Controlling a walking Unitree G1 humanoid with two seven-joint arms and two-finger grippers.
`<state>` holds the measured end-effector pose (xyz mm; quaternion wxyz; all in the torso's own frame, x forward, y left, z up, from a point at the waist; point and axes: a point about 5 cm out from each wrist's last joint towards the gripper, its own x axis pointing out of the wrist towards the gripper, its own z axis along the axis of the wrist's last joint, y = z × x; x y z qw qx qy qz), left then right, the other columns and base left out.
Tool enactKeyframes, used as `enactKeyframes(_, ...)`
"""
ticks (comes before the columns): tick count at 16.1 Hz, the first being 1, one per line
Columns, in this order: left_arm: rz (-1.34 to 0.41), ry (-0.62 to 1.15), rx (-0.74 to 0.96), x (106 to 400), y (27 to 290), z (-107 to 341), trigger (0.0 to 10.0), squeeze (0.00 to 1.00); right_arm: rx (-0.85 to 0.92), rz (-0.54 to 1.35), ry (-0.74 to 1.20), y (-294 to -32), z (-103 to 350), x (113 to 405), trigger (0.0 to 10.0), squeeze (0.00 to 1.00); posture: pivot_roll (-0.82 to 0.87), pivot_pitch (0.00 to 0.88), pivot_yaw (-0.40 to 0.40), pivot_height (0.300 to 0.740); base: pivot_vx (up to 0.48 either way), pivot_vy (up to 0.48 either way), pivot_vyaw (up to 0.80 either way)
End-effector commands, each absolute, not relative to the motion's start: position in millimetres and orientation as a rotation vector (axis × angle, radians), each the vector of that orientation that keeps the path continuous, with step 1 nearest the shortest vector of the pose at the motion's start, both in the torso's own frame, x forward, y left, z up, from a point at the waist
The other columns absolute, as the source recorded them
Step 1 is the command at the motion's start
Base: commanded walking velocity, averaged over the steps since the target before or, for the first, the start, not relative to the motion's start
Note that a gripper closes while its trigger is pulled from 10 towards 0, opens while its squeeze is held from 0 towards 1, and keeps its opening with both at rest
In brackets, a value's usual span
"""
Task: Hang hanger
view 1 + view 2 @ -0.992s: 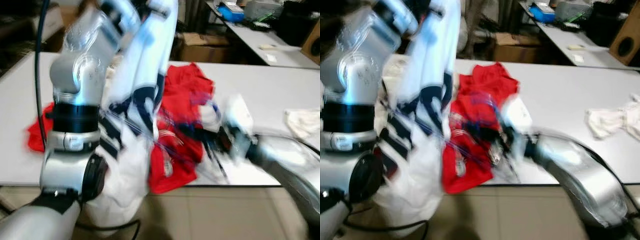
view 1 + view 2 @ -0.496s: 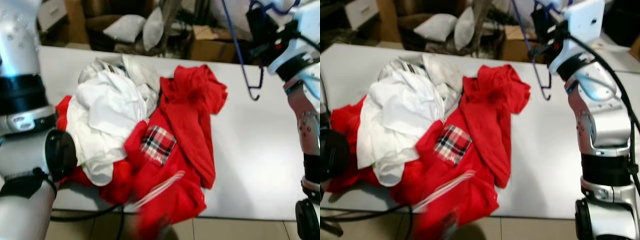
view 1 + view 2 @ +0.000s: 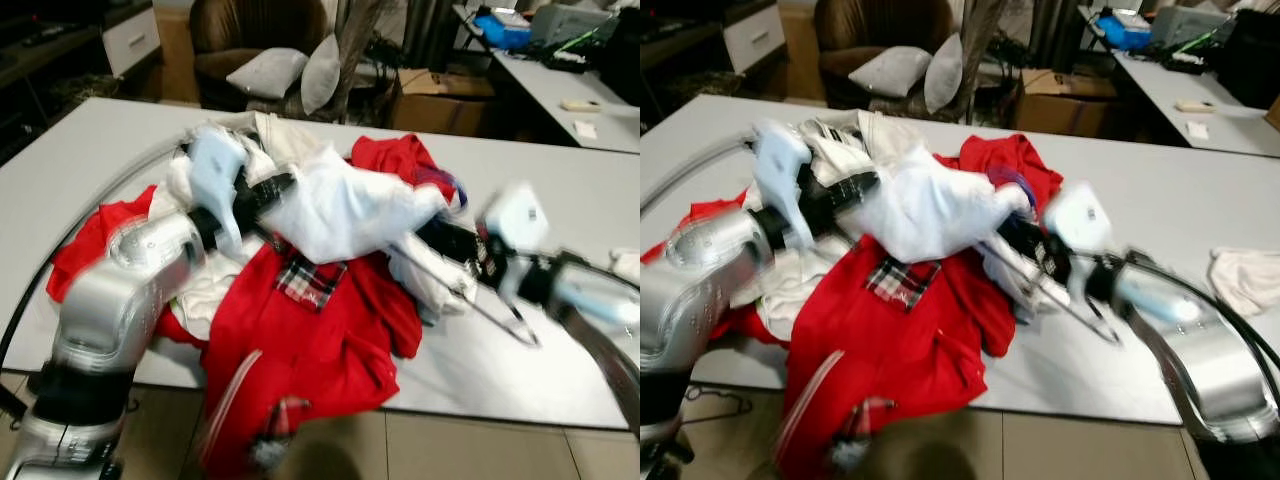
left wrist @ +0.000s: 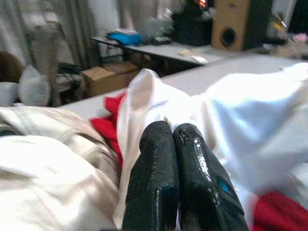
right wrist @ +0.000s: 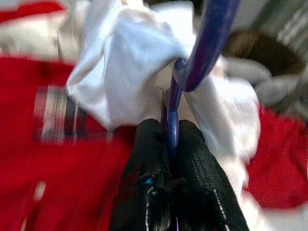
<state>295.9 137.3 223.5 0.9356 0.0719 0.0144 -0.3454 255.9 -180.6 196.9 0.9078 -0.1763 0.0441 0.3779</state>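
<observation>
I've swung the right gripper (image 5: pixel 168 144) down from its raised pose; its jaws clamp the blue hanger (image 5: pixel 202 53), now nosing into the white shirt (image 3: pixel 930 205) (heaped on the surface (image 3: pixel 1160 200)). Left gripper (image 4: pixel 171 137) pinches that shirt, so threading can begin.

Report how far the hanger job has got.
Done: the right gripper is shut on the blue hanger. In hand: the left gripper pinches the white garment over the clothes pile, hanger at its edge. Left: getting the hanger inside it and hanging it up.
</observation>
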Motion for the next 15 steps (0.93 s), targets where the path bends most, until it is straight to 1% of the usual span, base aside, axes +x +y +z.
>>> enactKeyframes(1, -0.710, 0.048, 0.188, 291.1, 136.4, 222.3, 10.0, 0.00, -0.373, 0.822, 0.132, -183.4, 196.9, 245.9, 10.0, 0.00, 0.06, 0.000, -0.028, 0.740, 0.000, 0.000, 0.00)
enactKeyframes(2, -0.674, 0.056, 0.209, 293.5, 141.6, 221.7, 10.0, 0.44, -0.365, 0.868, 0.173, -184.9, 195.7, 236.6, 10.0, 0.00, 0.06, 0.002, -0.026, 0.740, 0.000, 0.000, 0.00)
enactKeyframes(3, -0.583, 0.042, 0.236, 301.9, 151.1, 225.6, 10.0, 1.00, -0.381, 0.932, 0.235, -188.3, 194.7, 225.6, 10.0, 0.00, 0.06, 0.001, -0.023, 0.740, 0.000, 0.000, 0.00)
enactKeyframes(4, -0.540, 0.031, 0.245, 305.9, 155.2, 228.3, 10.0, 1.00, -0.391, 0.957, 0.261, -190.1, 194.2, 221.4, 10.0, 0.00, 0.06, 0.001, -0.023, 0.740, 0.000, 0.000, 0.00)
enactKeyframes(6, -0.339, -0.071, 0.305, 324.9, 173.4, 247.4, 10.0, 1.00, -0.439, 1.005, 0.385, -203.3, 192.7, 207.5, 10.0, 0.00, 0.05, 0.000, -0.009, 0.740, 0.000, 0.000, 0.00)
enactKeyframes(8, -0.234, -0.124, 0.335, 335.7, 182.5, 259.0, 10.0, 1.00, -0.456, 1.020, 0.432, -212.7, 198.5, 198.3, 10.0, 0.00, 0.05, 0.000, -0.003, 0.740, 0.000, 0.000, 0.00)
enactKeyframes(10, -0.169, -0.152, 0.369, 344.5, 188.7, 263.5, 10.0, 1.00, -0.472, 1.015, 0.471, -223.0, 203.8, 191.9, 10.0, 0.00, 0.04, 0.000, 0.008, 0.740, 0.000, 0.000, 0.00)
enactKeyframes(12, -0.158, -0.153, 0.382, 350.3, 189.7, 261.9, 10.0, 1.00, -0.484, 1.008, 0.488, -230.7, 209.4, 186.1, 10.0, 0.00, 0.04, 0.000, 0.017, 0.740, 0.000, 0.000, 0.00)
enactKeyframes(15, -0.291, -0.095, 0.392, 349.6, 184.6, 248.3, 10.0, 1.00, -0.466, 0.962, 0.440, -242.4, 226.1, 181.2, 10.0, 0.00, 0.02, 0.000, 0.028, 0.740, 0.000, 0.000, 0.00)
